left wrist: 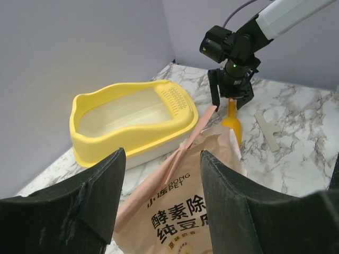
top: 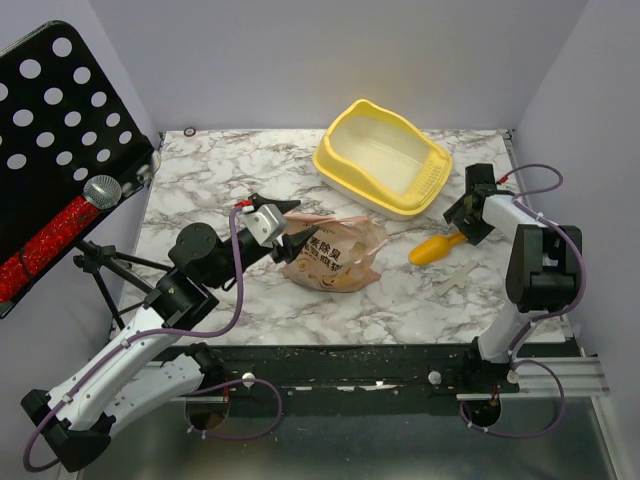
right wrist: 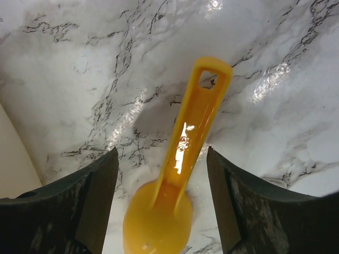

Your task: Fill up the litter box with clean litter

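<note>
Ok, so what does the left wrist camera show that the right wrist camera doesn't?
Only the left wrist view shows the whole yellow litter box, the tan printed bag lying in front of it, a small white piece on the table, and the right hand hanging open above the scoop. Only the right wrist view shows the scoop's handle close up, with the hole at its end, lying clear of that hand's fingers. Both show the orange scoop and the marble table.
</note>
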Available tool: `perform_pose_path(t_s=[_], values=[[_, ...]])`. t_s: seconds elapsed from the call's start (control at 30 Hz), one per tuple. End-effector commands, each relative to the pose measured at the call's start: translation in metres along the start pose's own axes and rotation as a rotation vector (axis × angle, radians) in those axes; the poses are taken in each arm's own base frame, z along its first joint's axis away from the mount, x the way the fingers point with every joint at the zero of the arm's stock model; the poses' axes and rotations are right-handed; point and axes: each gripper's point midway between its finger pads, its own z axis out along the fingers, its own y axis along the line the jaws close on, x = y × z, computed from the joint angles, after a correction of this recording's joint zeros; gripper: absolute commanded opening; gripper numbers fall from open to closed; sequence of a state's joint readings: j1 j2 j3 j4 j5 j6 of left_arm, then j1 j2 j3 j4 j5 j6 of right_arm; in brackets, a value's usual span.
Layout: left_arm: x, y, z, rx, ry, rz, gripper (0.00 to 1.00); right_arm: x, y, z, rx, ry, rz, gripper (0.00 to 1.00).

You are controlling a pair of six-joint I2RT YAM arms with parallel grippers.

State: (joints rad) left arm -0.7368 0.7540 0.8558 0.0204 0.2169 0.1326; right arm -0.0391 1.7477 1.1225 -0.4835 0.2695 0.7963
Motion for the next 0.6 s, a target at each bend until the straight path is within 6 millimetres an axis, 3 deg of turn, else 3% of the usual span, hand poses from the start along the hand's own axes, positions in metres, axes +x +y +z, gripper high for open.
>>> perform_pose_path(t_s=[0.0, 0.13, 0.33, 0.47, 0.57], values=[[-0.004, 0.002, 0.001, -0.015, -0.006, -0.016, 0.66, 0.012, -0.002, 0.010, 0.029, 0.071, -0.019, 0.73], [-0.001, 0.005, 0.002, -0.026, 0.008, -0.016, 0.66, 0.023, -0.008, 0.018, 0.049, 0.105, -0.039, 0.61], [0.001, 0.007, 0.001, -0.039, 0.016, -0.006, 0.66, 0.023, -0.007, 0.016, 0.021, 0.101, -0.050, 0.00], [0.001, 0.006, 0.002, -0.032, 0.020, -0.003, 0.66, 0.014, -0.007, 0.001, -0.004, 0.056, -0.052, 0.00], [0.000, 0.003, 0.001, -0.014, 0.032, -0.015, 0.66, -0.002, -0.005, -0.026, -0.054, -0.020, -0.037, 0.00]])
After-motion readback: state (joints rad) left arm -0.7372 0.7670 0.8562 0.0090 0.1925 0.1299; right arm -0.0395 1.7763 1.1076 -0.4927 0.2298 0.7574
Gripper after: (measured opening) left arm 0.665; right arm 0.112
